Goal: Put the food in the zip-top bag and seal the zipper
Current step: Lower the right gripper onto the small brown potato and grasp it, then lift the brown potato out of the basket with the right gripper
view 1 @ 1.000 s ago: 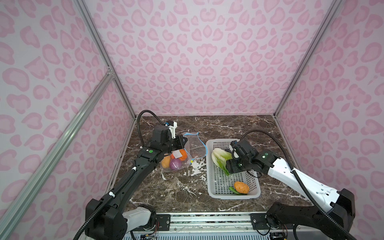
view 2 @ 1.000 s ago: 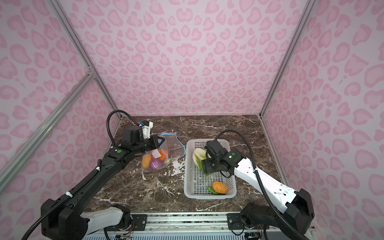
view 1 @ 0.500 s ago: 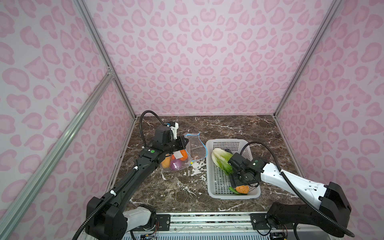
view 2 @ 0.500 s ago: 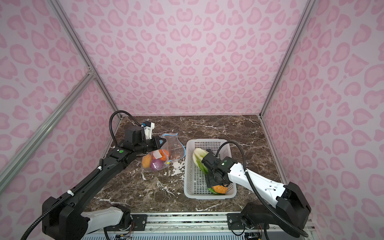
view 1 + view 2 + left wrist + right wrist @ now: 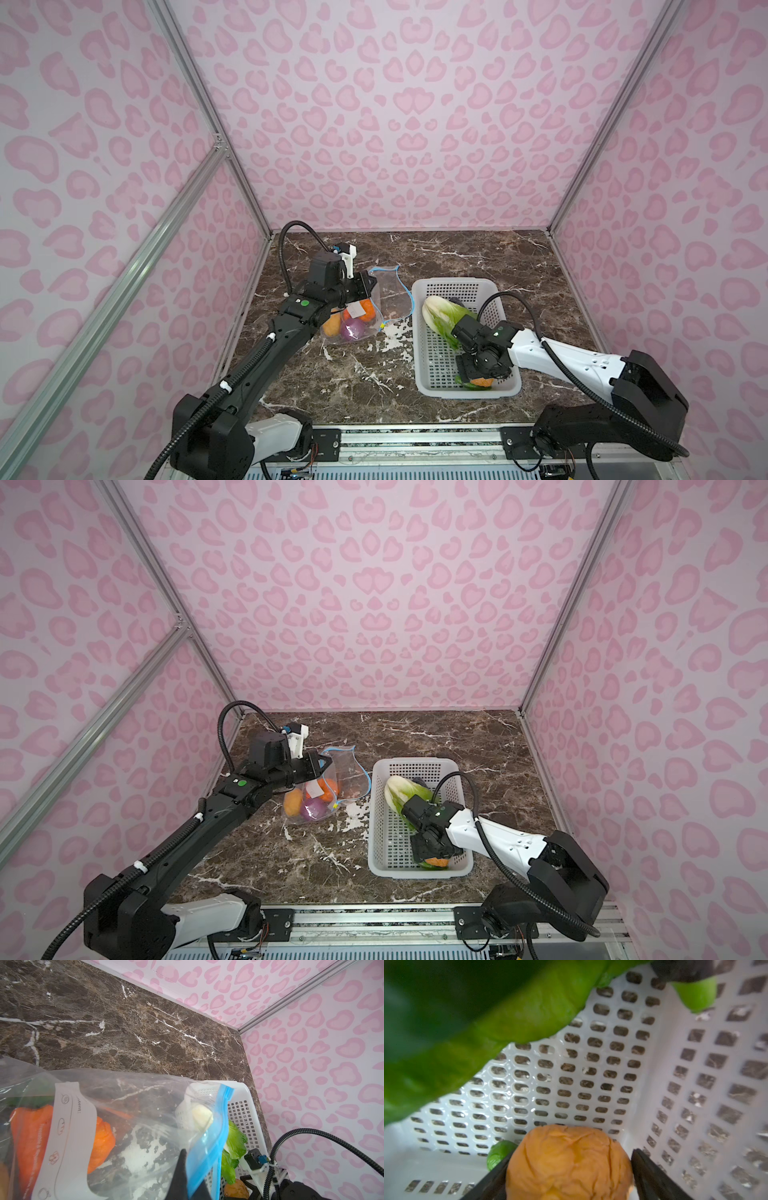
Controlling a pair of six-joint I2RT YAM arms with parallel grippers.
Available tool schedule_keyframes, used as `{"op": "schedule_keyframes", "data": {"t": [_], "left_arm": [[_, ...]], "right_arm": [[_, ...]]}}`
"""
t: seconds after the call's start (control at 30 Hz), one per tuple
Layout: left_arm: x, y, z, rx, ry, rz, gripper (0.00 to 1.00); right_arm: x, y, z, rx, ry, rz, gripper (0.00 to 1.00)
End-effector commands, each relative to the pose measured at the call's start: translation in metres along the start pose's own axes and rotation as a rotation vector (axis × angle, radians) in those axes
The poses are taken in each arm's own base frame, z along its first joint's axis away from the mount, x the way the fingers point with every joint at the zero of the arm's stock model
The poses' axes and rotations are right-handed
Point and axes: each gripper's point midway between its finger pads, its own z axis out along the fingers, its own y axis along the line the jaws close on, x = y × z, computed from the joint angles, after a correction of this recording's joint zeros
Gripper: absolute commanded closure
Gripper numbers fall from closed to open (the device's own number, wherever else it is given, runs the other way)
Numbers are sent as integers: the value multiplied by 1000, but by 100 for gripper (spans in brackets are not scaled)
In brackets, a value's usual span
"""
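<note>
The clear zip-top bag (image 5: 388, 291) lies left of the basket with its mouth held up. My left gripper (image 5: 371, 283) is shut on its blue zipper (image 5: 216, 1126) rim. Inside the bag are a carrot (image 5: 29, 1136), an orange fruit (image 5: 366, 311), a purple onion (image 5: 352, 331) and a potato (image 5: 331, 326). My right gripper (image 5: 478, 374) reaches down into the front of the white basket (image 5: 417, 332), open, its fingers on either side of a yellow-brown potato (image 5: 569, 1163) lying there. The white-green cabbage (image 5: 440, 311) lies in the basket behind it.
Green pieces (image 5: 497, 1154) lie on the basket floor beside the potato, and another green piece (image 5: 695, 995) lies at the far wall. Pink patterned walls close the dark marble table on three sides. A metal rail runs along the front edge.
My right gripper has moved from above the cabbage to the front of the basket and come down around the potato. The left gripper still holds the bag rim in the same place.
</note>
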Motion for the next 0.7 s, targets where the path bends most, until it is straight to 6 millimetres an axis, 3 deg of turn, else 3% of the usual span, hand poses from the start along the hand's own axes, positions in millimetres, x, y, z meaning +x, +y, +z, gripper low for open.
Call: {"op": "schedule_keyframes", "data": {"t": [0.0, 0.3, 0.43, 0.67], "left_arm": [[-6, -4, -3, 11, -29, 9, 98], [-8, -7, -9, 13, -47, 18, 98], [-9, -6, -10, 12, -51, 17, 98], [-9, -7, -10, 11, -53, 18, 98]], "right_arm": [[-6, 5, 6, -12, -19, 12, 15], [-7, 5, 11, -5, -21, 13, 17], [-8, 6, 8, -16, -30, 17, 30], [-18, 7, -11, -44, -97, 22, 42]]}}
